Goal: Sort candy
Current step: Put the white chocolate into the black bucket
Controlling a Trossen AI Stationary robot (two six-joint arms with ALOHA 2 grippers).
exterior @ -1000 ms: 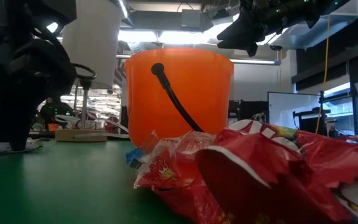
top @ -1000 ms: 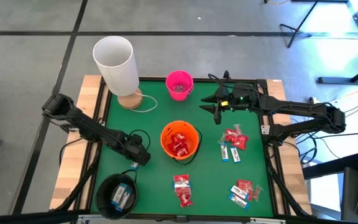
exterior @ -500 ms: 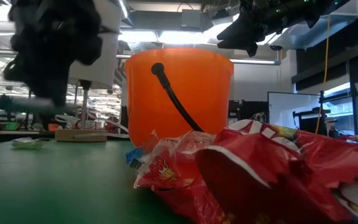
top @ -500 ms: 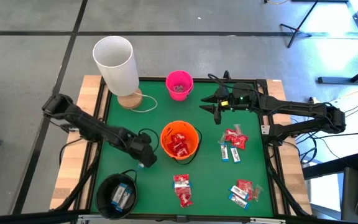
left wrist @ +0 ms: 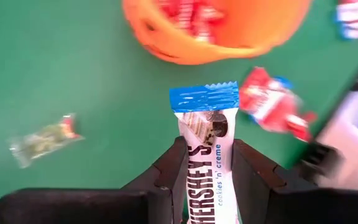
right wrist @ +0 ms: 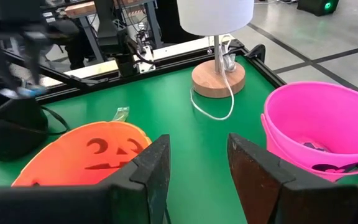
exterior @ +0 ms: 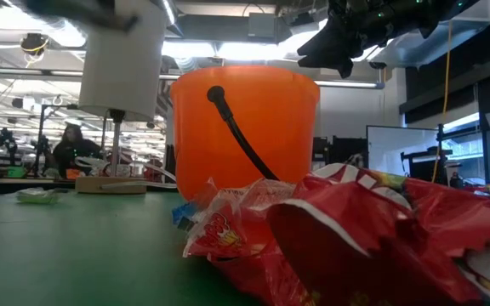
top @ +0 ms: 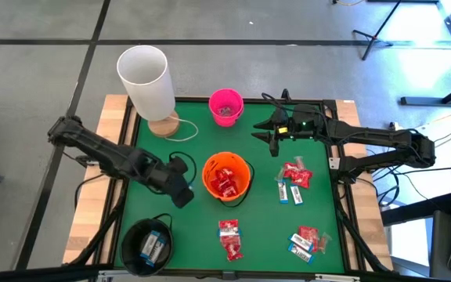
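Note:
My left gripper (top: 180,193) hangs above the green mat, left of the orange bucket (top: 227,176), shut on a white-and-blue candy bar (left wrist: 209,163). Red packets lie inside that bucket (left wrist: 216,28). Loose candy, red packets and white-and-blue bars, lies in heaps at the right (top: 294,182), near right (top: 308,243) and near middle (top: 229,238). My right gripper (top: 272,139) hovers open at the far right between the pink bucket (top: 225,106) and the right heap, with nothing between its fingers (right wrist: 146,174). My left gripper pinches the bar's two sides (left wrist: 190,167) between its two fingers (left wrist: 169,171). The bar runs along the fingers, and its blue crimped end (left wrist: 204,98) sticks out past their tips. The fingers slant down from above. The bar hangs clear of the mat.
A black bucket (top: 147,244) holding white-and-blue bars stands at the near left corner. A white lamp (top: 146,78) on a wooden base stands at the far left, its cord on the mat. A small clear wrapper (left wrist: 42,138) lies on the mat below my left gripper.
My left gripper has risen from the mat beside the black bucket, lifting the white-and-blue bar clear, and has climbed to the top edge of the low view. It has rolled about its own line and shifted a little toward the orange bucket.

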